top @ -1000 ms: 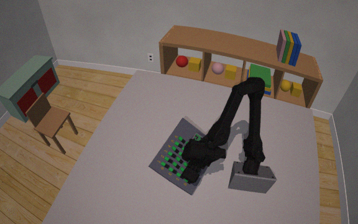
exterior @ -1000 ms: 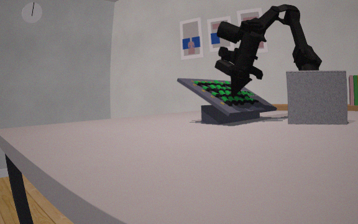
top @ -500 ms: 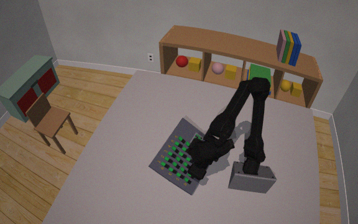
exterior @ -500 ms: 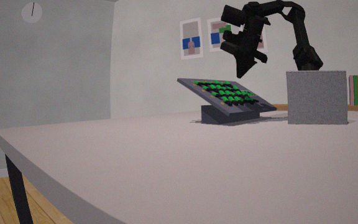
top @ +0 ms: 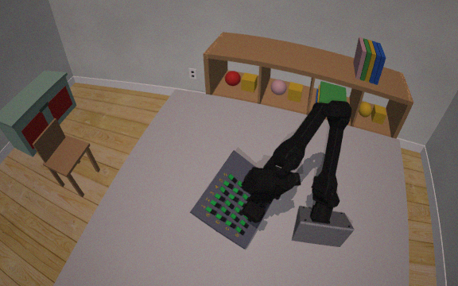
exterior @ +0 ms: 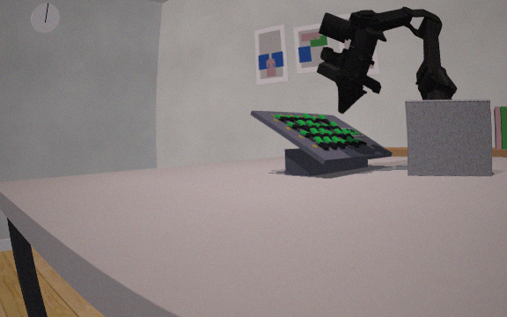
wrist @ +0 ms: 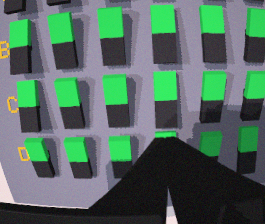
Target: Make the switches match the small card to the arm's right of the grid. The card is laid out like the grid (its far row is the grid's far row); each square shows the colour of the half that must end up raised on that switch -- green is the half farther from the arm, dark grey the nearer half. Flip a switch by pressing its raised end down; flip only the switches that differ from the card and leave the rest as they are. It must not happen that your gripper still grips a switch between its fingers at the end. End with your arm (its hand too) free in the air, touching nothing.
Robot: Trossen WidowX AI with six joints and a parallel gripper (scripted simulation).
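Note:
A tilted grey switch panel point(top: 229, 198) stands on the table, with rows of rocker switches, each half green and half dark grey; it also shows in the side view point(exterior: 324, 132) and fills the wrist view point(wrist: 136, 76). Yellow row letters A to D run down its left edge in the wrist view. My gripper point(top: 254, 216) is shut with nothing in it. In the side view my gripper point(exterior: 346, 107) hangs a little above the panel, clear of the switches. In the wrist view the fingertips point(wrist: 164, 145) point at the nearest row, around its fourth switch. The card is hidden behind my arm.
The arm's grey base block point(top: 322, 228) stands on the table right of the panel. A wooden shelf point(top: 304, 79) with balls, blocks and books lines the back wall. A chair point(top: 64, 152) and a green cabinet point(top: 34, 109) stand on the floor at the left.

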